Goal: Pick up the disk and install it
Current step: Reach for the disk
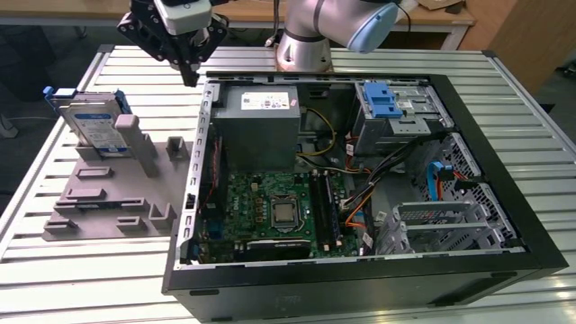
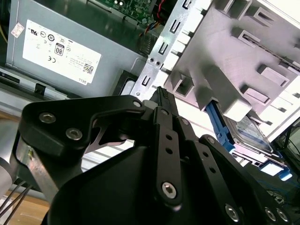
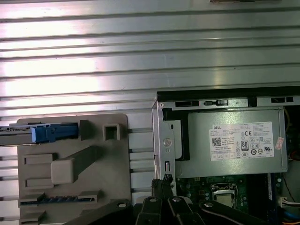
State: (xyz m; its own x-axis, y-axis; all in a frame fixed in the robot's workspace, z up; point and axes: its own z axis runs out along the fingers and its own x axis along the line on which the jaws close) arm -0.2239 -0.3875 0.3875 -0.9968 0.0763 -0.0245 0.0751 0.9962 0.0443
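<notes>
Slatted metal table (image 1: 90,297) carries all you are working with: an open black case (image 1: 360,287) on the exterior view's right and a grey rack (image 1: 99,202) just beside it on the left. Look at the rack first. Your disk (image 1: 94,125) stands on edge in the slot at the rack's far end, with a blue bracket round it. Its white-and-blue label shows in the exterior view, but the print is too small to read. The first wrist view gives you the disk (image 3: 47,132) edge-on. In the second wrist view the disk (image 2: 246,133) sits behind a grey block of the rack. Inside the case you have a grey power supply (image 1: 261,128) bearing a white sticker (image 1: 266,101) of dark print and round marks. With it are a green board (image 1: 270,202) and a silver bay (image 1: 414,108) topped by a blue latch (image 1: 382,101), with cables running between them. Your gripper (image 1: 190,79) hangs over the case's far corner on the exterior view's left, near the disk but apart from it. Its fingers are pressed together with nothing between them, as you can see where the gripper (image 2: 161,91) shows in the second wrist view and where the gripper (image 3: 165,179) shows in the first.
</notes>
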